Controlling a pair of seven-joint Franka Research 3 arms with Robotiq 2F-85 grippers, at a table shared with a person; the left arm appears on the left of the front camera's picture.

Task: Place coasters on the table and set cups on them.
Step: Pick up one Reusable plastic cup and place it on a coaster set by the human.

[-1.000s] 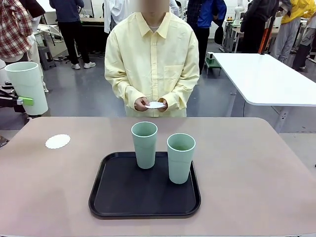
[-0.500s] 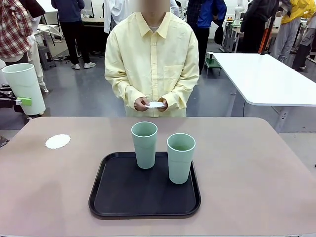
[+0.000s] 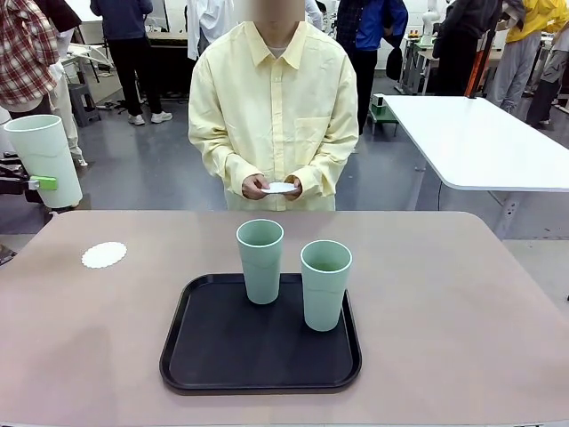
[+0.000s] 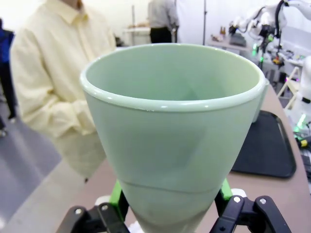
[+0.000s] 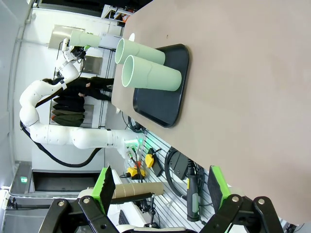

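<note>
Left gripper (image 4: 170, 200) is closed on a cup (image 4: 172, 126), its green pads clamped on opposite sides of the tapered wall low down near the base, and the cup stands upright with its mouth up. From the front we see this cup held in the air at the far left, out past the far left corner of the table (image 3: 462, 302). It hangs higher than the coaster (image 3: 104, 255) and not over it. That coaster lies flat and bare on the left part of the table, apart from the tray (image 3: 222, 356).

Right gripper (image 5: 160, 189) is spread wide with nothing between its pads, and it sits back on our side of the table, well apart from the tray.

We judge the task to be early. One coaster is laid, and no cup stands on a coaster yet. The back cup (image 3: 260, 261) and the front cup (image 3: 325, 285) stand upright on the tray, near each other but not touching. Across the table the person's hands (image 3: 256, 188) hold a second coaster (image 3: 279, 189) at waist height. We cannot tell whether it is one or a stack.

What is left, as we read it:
- Bring the held cup down onto the laid coaster.
- Get the other coasters onto the table.
- Move both tray cups onto them.
</note>
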